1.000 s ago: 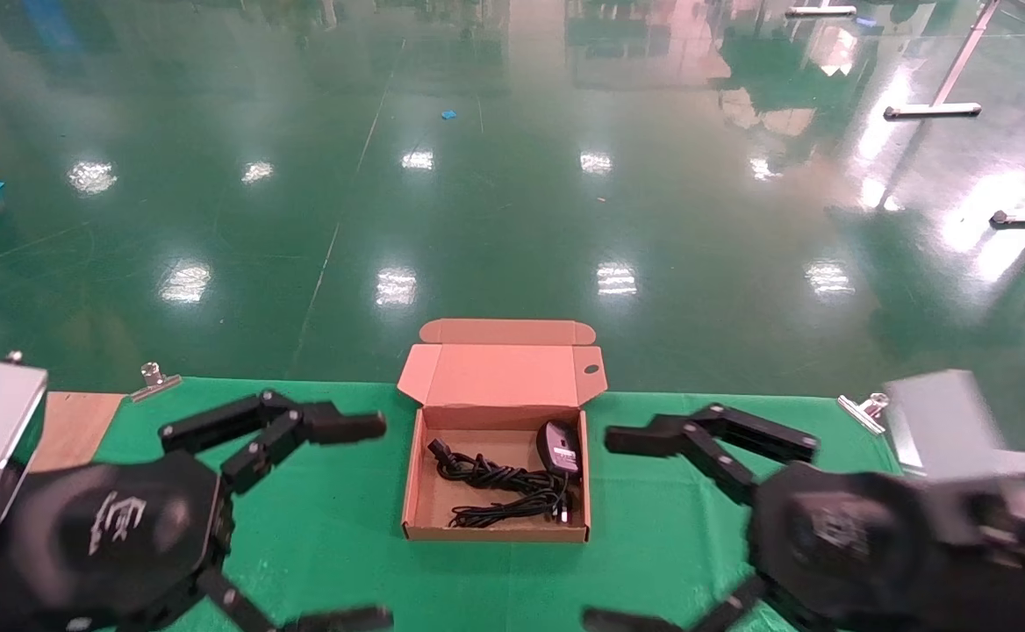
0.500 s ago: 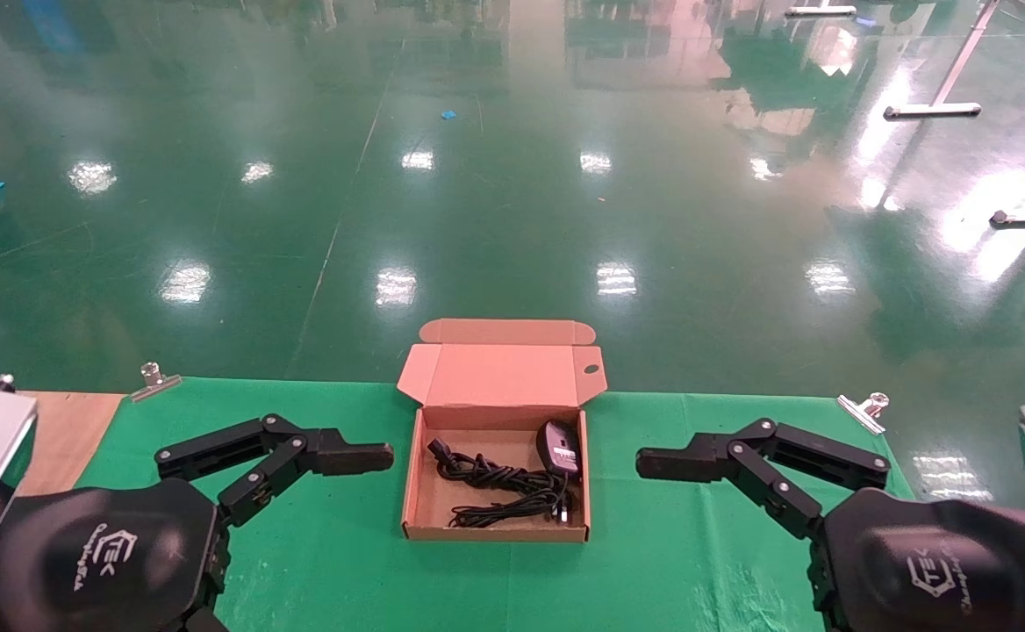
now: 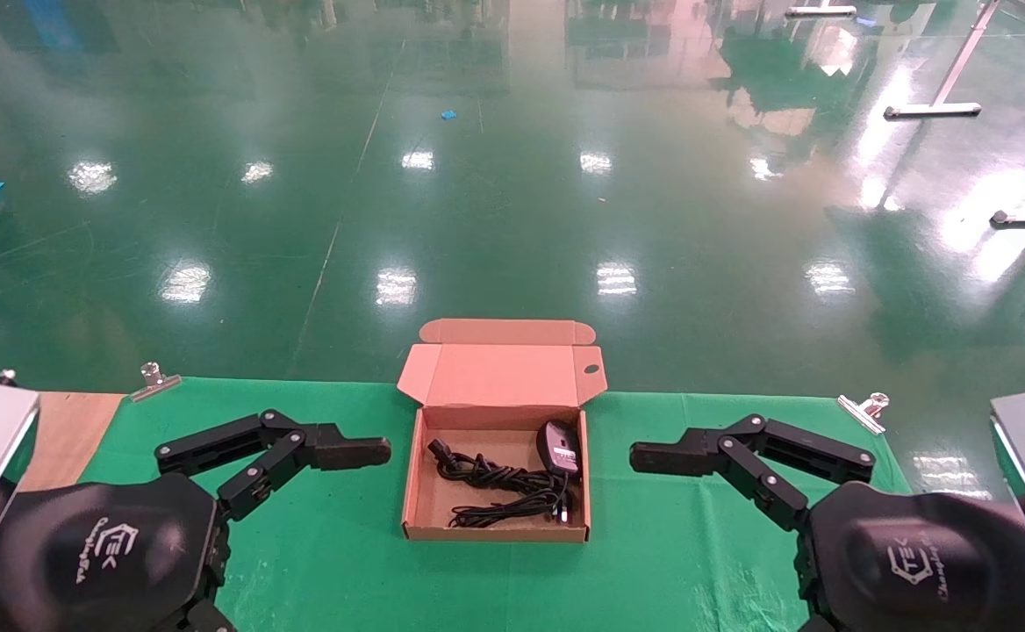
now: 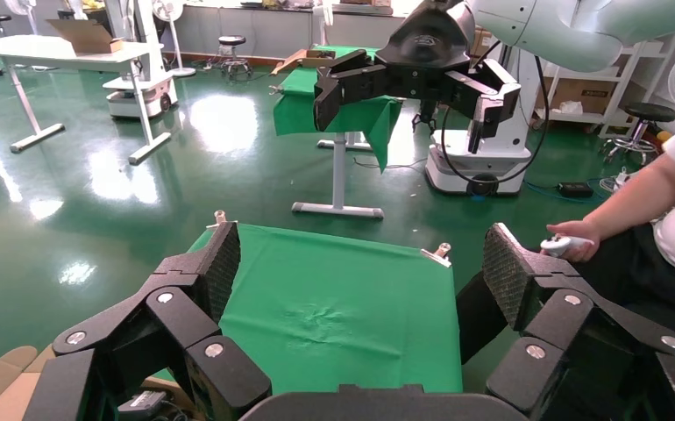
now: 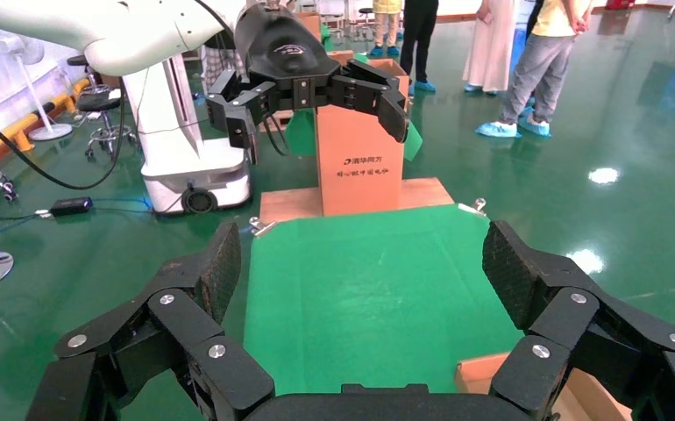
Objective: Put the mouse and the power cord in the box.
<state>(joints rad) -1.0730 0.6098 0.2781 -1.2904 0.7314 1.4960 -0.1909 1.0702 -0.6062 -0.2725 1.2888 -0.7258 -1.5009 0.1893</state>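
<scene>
A green cloth (image 3: pixel 337 527) is covering the counter, and the box (image 3: pixel 416 513), a shallow brown cardboard mailer, is sitting on it in the middle, near the counter's far edge. Its hinged lid (image 3: pixel 502 373) is standing open at the far side, showing a tuck flap along the top and a small round hole at its right corner. The power cord (image 3: pixel 495 483) is lying inside the box as a loose black bundle, spreading from the left part of the floor toward the near right corner. The mouse (image 3: pixel 559 448) is lying in the far right part of the box, its pale label facing up, just beside the cord bundle.

The left gripper (image 4: pixel 360 281) is hovering over the cloth to the left of the box, apart from it, with its jaws spread wide and holding nothing. The right gripper (image 5: pixel 360 281) is hovering to the right of the box, also apart from it, jaws spread wide and empty. Both are pointing inward toward the box, facing each other across it.

Two metal binder clips are pinning the cloth at the far edge, one at the left (image 3: pixel 154 379) and one at the right (image 3: pixel 863 409). A glossy green floor (image 3: pixel 512 175) is stretching away beyond the counter.
</scene>
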